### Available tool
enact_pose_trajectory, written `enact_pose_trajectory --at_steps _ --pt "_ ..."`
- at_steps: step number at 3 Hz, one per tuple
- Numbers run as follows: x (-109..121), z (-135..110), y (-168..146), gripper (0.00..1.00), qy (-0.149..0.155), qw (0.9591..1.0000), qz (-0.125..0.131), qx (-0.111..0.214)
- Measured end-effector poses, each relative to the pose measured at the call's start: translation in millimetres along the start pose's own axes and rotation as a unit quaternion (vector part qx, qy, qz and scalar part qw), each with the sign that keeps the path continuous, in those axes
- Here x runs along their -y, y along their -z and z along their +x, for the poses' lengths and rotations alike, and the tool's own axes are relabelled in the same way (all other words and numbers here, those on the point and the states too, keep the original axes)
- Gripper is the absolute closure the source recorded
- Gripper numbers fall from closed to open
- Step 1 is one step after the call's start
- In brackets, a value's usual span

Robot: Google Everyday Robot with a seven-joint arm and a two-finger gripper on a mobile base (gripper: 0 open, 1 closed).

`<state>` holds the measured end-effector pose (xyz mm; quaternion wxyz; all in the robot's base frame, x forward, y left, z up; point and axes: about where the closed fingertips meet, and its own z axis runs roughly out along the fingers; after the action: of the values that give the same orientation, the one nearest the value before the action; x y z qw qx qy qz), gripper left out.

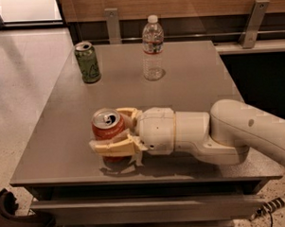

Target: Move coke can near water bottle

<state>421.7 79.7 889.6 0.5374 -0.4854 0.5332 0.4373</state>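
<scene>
The tool (107, 132) was squeezed tight on the coke can (106, 120) at the front of the worktop (188, 85). Moving too fast could knock over the water bottle (153, 48).

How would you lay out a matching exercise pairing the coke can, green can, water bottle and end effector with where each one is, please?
1. coke can
2. green can
3. water bottle
4. end effector

A. upright by the table far edge, near the middle
B. on the white arm reaching in from the picture's right
C. gripped near the front edge
D. far corner, picture's left

Pairs: 1-C, 2-D, 3-A, 4-B.
</scene>
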Motion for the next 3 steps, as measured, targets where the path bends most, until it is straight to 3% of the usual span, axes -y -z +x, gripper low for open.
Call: enact_pose_trajectory --at_steps 1,3 --pt "66.9 -18.9 24.5 1.00 -0.028 0.9989 0.036 -0.003" --pt "154.8 -25.7 69.4 1.00 -0.042 0.9925 0.113 -0.018"
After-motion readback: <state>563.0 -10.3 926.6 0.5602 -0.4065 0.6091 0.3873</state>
